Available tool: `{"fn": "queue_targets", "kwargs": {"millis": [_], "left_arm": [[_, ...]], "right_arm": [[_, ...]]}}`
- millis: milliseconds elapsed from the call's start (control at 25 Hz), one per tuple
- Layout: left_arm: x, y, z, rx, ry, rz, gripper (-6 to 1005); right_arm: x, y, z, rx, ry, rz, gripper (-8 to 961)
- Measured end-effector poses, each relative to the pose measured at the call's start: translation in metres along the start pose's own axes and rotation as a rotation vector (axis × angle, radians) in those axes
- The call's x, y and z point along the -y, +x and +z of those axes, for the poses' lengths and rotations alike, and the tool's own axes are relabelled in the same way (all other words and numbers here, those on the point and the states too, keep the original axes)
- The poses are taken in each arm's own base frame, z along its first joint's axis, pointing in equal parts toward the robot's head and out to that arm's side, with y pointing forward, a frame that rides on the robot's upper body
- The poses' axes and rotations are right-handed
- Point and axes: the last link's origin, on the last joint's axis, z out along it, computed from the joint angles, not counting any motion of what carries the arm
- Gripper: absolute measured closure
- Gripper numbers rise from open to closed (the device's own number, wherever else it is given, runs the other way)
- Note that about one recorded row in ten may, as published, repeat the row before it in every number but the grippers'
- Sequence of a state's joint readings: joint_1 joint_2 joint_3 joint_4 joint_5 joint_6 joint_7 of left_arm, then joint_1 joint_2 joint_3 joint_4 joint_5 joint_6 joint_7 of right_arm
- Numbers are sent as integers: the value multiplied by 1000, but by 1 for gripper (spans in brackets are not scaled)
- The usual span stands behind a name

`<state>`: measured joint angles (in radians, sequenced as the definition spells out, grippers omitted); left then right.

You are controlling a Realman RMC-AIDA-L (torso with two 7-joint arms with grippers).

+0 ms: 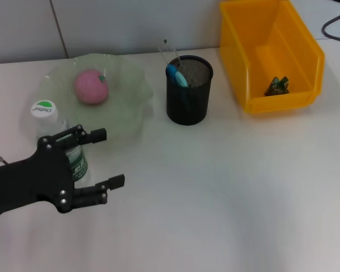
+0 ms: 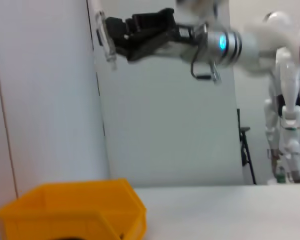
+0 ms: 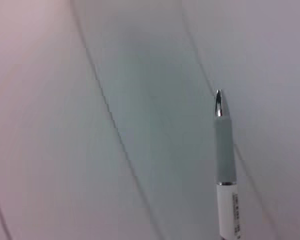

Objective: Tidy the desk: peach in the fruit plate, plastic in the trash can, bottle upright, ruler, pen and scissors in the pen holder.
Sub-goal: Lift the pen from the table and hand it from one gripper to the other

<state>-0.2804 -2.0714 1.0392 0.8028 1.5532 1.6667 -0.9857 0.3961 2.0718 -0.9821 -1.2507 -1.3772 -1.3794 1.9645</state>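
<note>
The pink peach (image 1: pixel 91 86) lies in the pale green fruit plate (image 1: pixel 130 107). A clear bottle (image 1: pixel 50 122) with a green-and-white cap stands upright at the plate's near left rim. My left gripper (image 1: pixel 106 158) is open just in front of it, its black hand covering the bottle's lower part. The black mesh pen holder (image 1: pixel 188 96) holds blue-handled scissors (image 1: pixel 176 74) and a clear ruler (image 1: pixel 169 55). Green plastic (image 1: pixel 277 86) lies in the yellow trash can (image 1: pixel 306 54). My right gripper (image 2: pixel 110 37) is raised high, shut on the pen (image 3: pixel 225 165).
The yellow bin (image 2: pixel 70 207) stands at the table's back right, with a black cable (image 1: pixel 334 28) to its right. A white wall runs along the back edge. Another robot (image 2: pixel 285 110) stands far off in the left wrist view.
</note>
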Motion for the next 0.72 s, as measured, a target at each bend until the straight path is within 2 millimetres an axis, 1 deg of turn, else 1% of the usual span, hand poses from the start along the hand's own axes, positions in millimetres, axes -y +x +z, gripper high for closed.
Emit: {"fn": "queue_targets", "kwargs": {"millis": [80, 120, 160, 200, 240, 320, 360, 400, 440, 480, 520, 560, 720], "left_arm": [[0, 0, 1, -15, 4, 15, 174], [-1, -1, 3, -34, 10, 33, 174], [-1, -1, 3, -34, 10, 33, 174], [-1, -2, 4, -42, 12, 40, 174], [-1, -3, 5, -46, 12, 42, 174], [-4, -4, 6, -55, 4, 58, 174], [-4, -3, 5, -59, 3, 67, 174], [-6, -3, 5, -66, 1, 78, 174], [-7, -2, 4, -76, -2, 86, 174], [-7, -2, 4, -76, -2, 86, 174], [-9, 1, 3, -101, -8, 92, 174], [-9, 1, 3, -101, -8, 92, 174], [-12, 9, -1, -154, -21, 104, 174]], "right_arm": [[5, 8, -5, 83, -65, 168, 771], [10, 15, -7, 99, -100, 286, 770], [10, 15, -7, 99, -100, 286, 769], [13, 26, -8, 86, -132, 397, 768], [13, 26, -8, 86, -132, 397, 767], [14, 38, -12, 84, -159, 523, 765], [14, 38, -12, 84, -159, 523, 764], [10, 43, -13, 109, -191, 610, 763], [8, 45, -13, 130, -213, 658, 762], [8, 45, -13, 130, -213, 658, 761], [5, 49, -12, 186, -268, 751, 760], [5, 49, -12, 186, -268, 751, 759], [1, 66, -4, 307, -387, 958, 755]]}}
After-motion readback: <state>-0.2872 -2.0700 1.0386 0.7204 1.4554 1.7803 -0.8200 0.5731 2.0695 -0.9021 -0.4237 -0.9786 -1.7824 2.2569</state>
